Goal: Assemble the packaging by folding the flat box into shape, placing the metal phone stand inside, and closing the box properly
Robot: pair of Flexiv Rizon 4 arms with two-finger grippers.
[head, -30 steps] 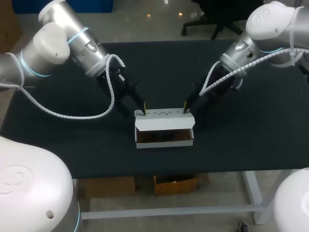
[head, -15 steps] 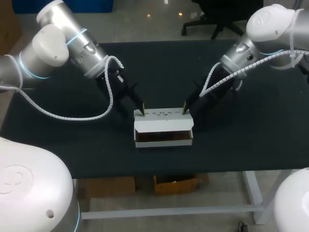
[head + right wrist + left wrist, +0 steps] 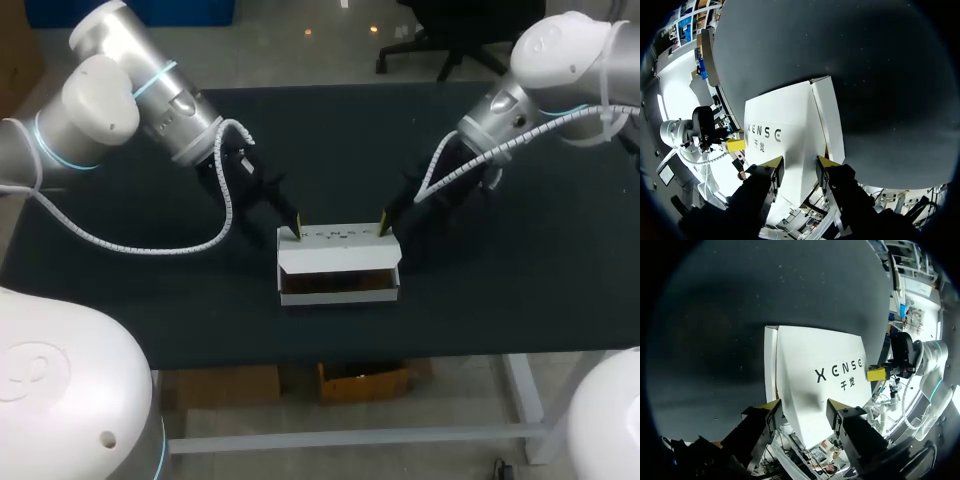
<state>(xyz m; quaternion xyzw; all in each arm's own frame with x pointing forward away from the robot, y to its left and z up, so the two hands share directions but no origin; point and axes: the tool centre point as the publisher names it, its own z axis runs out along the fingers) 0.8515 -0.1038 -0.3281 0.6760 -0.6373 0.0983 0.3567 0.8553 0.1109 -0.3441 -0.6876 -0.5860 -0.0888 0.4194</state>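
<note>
The white box (image 3: 340, 268) sits near the middle of the dark table (image 3: 150, 290), its lid (image 3: 820, 365) tilted over the opening. The left gripper (image 3: 295, 230) is at the lid's far left corner and the right gripper (image 3: 384, 228) at its far right corner. On each, the fingers stand apart, with the lid's edge lying between and just ahead of the yellow tips. They seem to rest on the panel, though contact is hard to confirm.

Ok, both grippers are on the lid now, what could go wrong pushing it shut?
The left gripper and right gripper press only the far corners of the lid, so its front edge may spring up or miss the box. Nothing braces the box on the table, so uneven pressure could slide it.
</note>
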